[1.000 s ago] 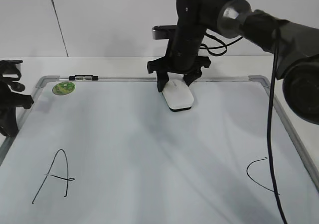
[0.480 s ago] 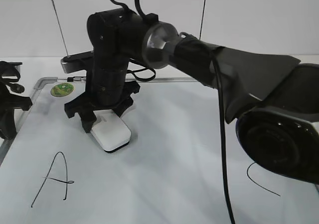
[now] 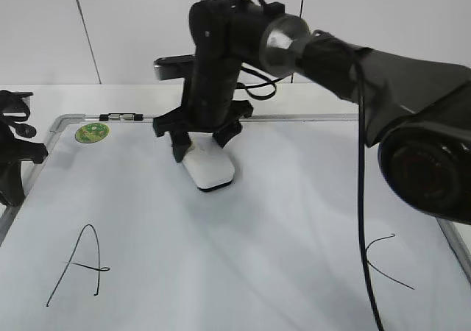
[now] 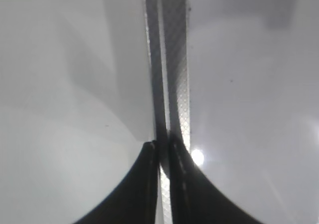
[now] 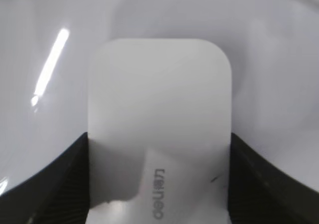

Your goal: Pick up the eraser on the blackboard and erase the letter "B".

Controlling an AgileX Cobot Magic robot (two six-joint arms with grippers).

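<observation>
While the right claw (image 3: 200, 141) pinches the eraser (image 3: 208, 168) flat on the board (image 3: 294, 221), an "A" (image 3: 79, 265) lies below-left and a "C" (image 3: 386, 261) far right, with no "B" visible, so erasing seems done. Left wrist: left claw (image 4: 163, 149) pressed together over the frame (image 4: 169, 59). Right wrist: eraser (image 5: 159, 129) wedged between both fingers (image 5: 65, 174).

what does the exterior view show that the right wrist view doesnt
Only the exterior view shows the whole scene: the letter A, the C, the green sticker, the board's frame, the left hand off at the left edge, and the right arm reaching down. No B is visible on the board.

Only the right wrist view shows the small lettering on the eraser and both fingers pressed against its sides.

Both show the right hand holding the white eraser on the blackboard.
</observation>
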